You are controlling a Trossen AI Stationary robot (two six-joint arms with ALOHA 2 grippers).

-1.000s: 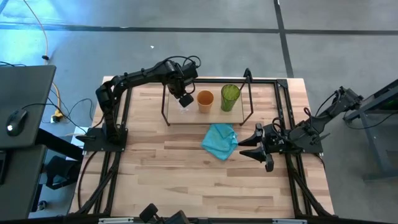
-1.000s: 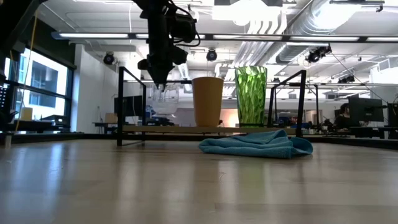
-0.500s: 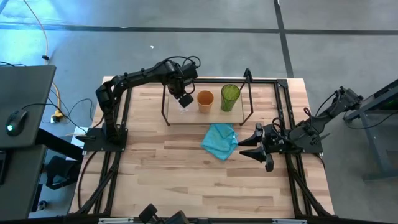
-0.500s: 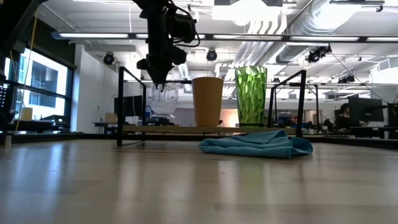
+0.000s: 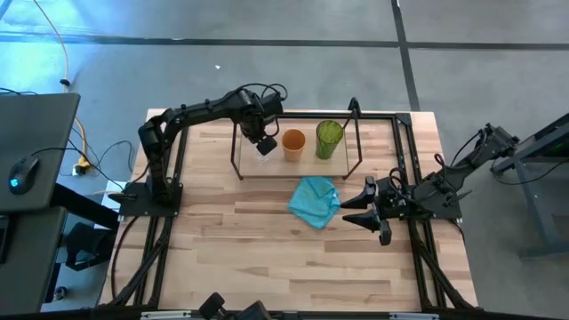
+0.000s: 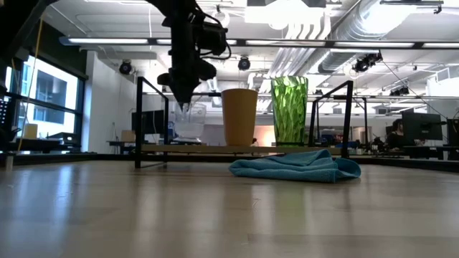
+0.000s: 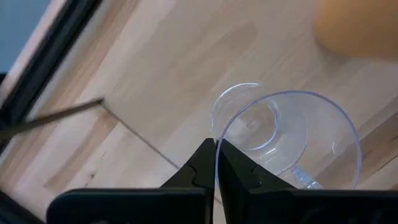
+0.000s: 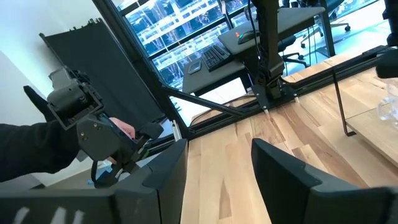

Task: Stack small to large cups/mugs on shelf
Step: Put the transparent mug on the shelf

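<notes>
My left gripper (image 5: 264,146) (image 6: 183,106) hangs over the left part of the shelf (image 5: 267,170) (image 6: 208,148), shut on the small clear glass cup (image 6: 188,124) (image 7: 286,143). The orange cup (image 5: 293,142) (image 6: 239,117) and the green tumbler (image 5: 328,138) (image 6: 290,111) stand upright on the shelf's wood base, to the clear cup's right. My right gripper (image 5: 366,210) (image 8: 214,174) waits open near the table's right edge. My left gripper pinches the clear cup's rim (image 7: 217,146) on one side, with one finger inside the cup and one outside. The fingers come from above, pointing down. The cup hangs upright below them, its bottom at or just above the shelf's base; I cannot tell whether it touches.
A crumpled turquoise cloth (image 5: 316,201) (image 6: 294,166) lies on the table in front of the shelf. Thin dark rods (image 6: 138,118) frame the shelf's ends. Black frame rails (image 5: 404,169) run along the table's sides. Bare wood lies toward the near edge.
The left gripper has come down a little over the shelf's left part, still shut on the clear cup. The cup has sunk with it toward the shelf's base and stayed upright.
</notes>
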